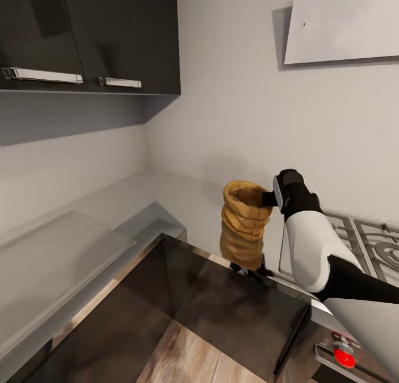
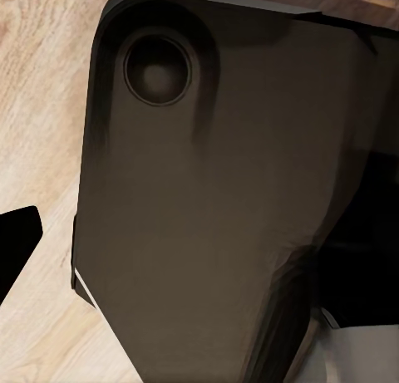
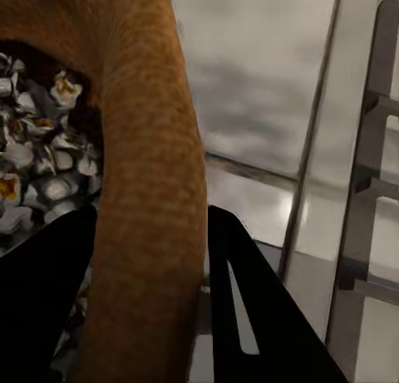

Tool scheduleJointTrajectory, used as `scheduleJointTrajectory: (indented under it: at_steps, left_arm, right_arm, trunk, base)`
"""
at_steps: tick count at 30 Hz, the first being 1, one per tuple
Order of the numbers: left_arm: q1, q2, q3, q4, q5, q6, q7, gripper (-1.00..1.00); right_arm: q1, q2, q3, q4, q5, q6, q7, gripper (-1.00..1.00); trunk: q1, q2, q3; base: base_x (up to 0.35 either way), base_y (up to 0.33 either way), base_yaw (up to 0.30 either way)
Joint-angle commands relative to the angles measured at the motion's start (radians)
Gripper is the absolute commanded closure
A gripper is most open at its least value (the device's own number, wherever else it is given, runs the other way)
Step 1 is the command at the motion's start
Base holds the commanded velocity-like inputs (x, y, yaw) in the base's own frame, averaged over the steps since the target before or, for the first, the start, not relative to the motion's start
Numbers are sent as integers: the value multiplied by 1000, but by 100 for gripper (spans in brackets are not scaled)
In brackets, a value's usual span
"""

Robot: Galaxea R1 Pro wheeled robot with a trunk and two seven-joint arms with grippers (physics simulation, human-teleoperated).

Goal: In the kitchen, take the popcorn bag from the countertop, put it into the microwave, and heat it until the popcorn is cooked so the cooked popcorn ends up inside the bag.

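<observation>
The popcorn bag (image 1: 244, 225) is standing on the steel surface (image 1: 188, 205) just beside the gas hob (image 1: 366, 241), with white popped kernels (image 3: 37, 171) showing inside, so heating looks done. The right gripper (image 3: 150, 308), arm reaching forward, is pinching the bag's rolled rim, jaws clamped either side.

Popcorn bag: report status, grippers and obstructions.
Right gripper shut on popcorn bag rim, one finger inside. Bag upright, standing on countertop beside gas hob. Left gripper state unreadable. Microwave not sighted.
</observation>
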Motion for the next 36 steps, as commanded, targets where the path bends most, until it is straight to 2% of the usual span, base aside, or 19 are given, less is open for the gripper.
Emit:
scheduleJointTrajectory:
  at_steps: [1,8,20,30,36]
  left_arm:
    - [-1,0,2,0,6,-3,-1,-100]
    - [-1,0,2,0,6,-3,-1,-100]
    - [-1,0,0,0,6,-3,-1,-100]
    - [-1,-2,5,0,6,-3,-1,-100]
    - [-1,-4,6,0,5,-4,3,-100]
  right_arm:
    - [0,2,-7,-6,-7,2,-7,100]
    - [0,13,-4,-80,-7,2,-7,100]
    - [-1,3,3,-189,-7,2,-5,100]
    - [-1,10,2,-218,-7,2,1,100]
    - [-1,5,-1,-224,-8,2,3,100]
  trunk:
    - [0,0,-1]
    - [0,0,-1]
    - [0,0,-1]
    - [0,0,-1]
    - [0,0,-1]
  base:
    - [0,0,0]
    - [0,0,0]
    - [-4,0,0]
    - [-314,0,0]
    - [-346,0,0]
